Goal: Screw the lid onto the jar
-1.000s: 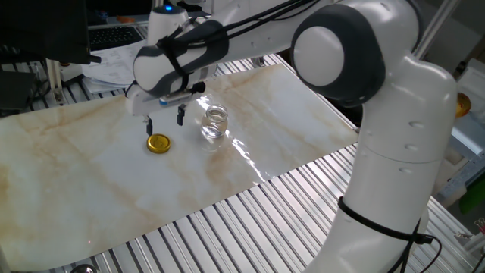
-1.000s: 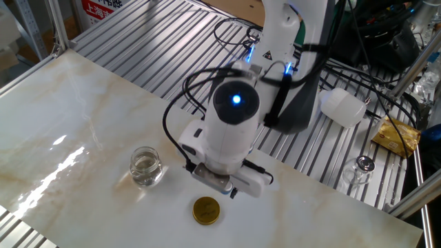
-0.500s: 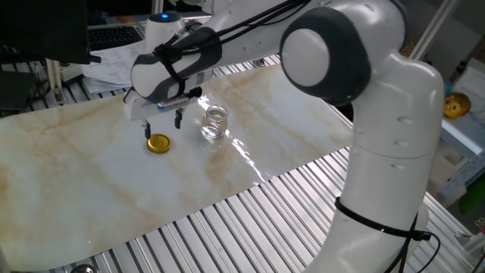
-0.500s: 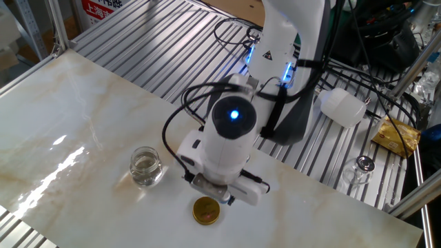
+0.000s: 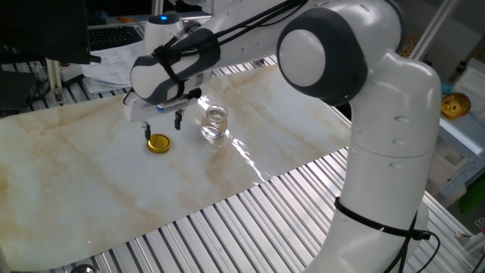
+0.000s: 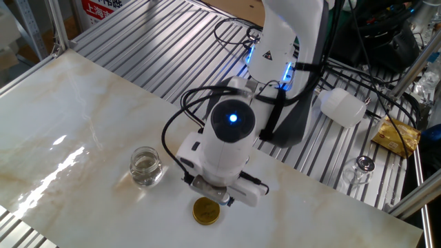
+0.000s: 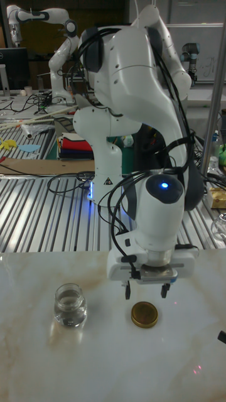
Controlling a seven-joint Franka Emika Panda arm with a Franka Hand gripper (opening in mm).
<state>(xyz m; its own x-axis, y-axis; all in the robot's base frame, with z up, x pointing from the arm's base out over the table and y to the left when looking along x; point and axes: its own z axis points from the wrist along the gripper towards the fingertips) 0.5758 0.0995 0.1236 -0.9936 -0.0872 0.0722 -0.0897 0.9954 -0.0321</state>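
Gold cap: the lid (image 7: 145, 315) lies flat on the marble-look tabletop (image 5: 91, 197), uncovered, nothing gripping it.

Glass: the jar (image 7: 69, 304) stands upright and open-mouthed, apart from the lid (on its left in the tall fixed view), with bare tabletop between them.

Tool state: the gripper (image 7: 146, 292) has its two dark fingers spread apart, nothing between them; they hang above the far edge of the lid.

What changed: over the last second the arm has lowered the gripper a little toward the lid; in the other fixed view the gripper (image 6: 212, 198) now sits right at the lid (image 6: 207, 211), and a second ago it was already close. In the last half second it has barely moved.

Contact: probably none yet, though from these angles I cannot tell for sure whether the fingertips (image 5: 148, 134) clear the lid's rim.

Meaning for the task: the approach looks nearly done; the pick is not made, and lifting, carrying to the jar and screwing all remain.
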